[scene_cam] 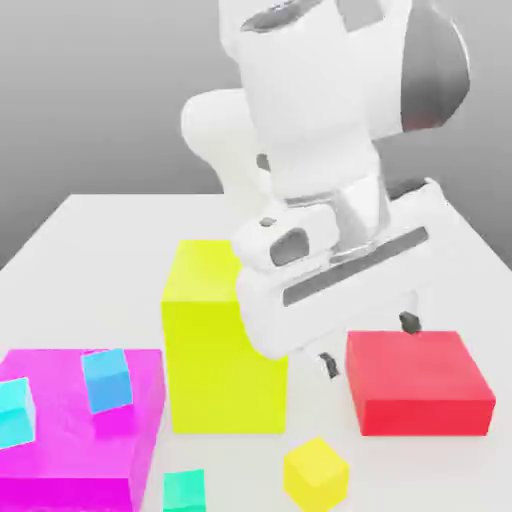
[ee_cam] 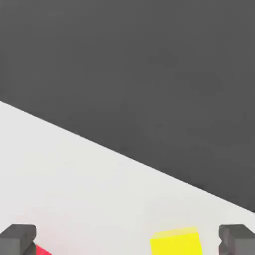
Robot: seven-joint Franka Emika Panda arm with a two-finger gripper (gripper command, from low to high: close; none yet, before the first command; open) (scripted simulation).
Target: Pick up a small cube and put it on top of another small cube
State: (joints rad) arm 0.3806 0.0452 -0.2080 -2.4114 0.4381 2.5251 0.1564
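1 teal cube point(scene_cam: 184, 490), 3 others point(scene_cam: 314, 476), 3 blocks point(scene_cam: 225, 360)

Bright, even light with faint, soft shadows

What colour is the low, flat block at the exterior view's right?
Red; it shows best in the exterior view.

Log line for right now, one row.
gripper: open, empty, above table | small yellow cube: on table, not grasped | pale cyan cube: on magenta block, nothing stacked
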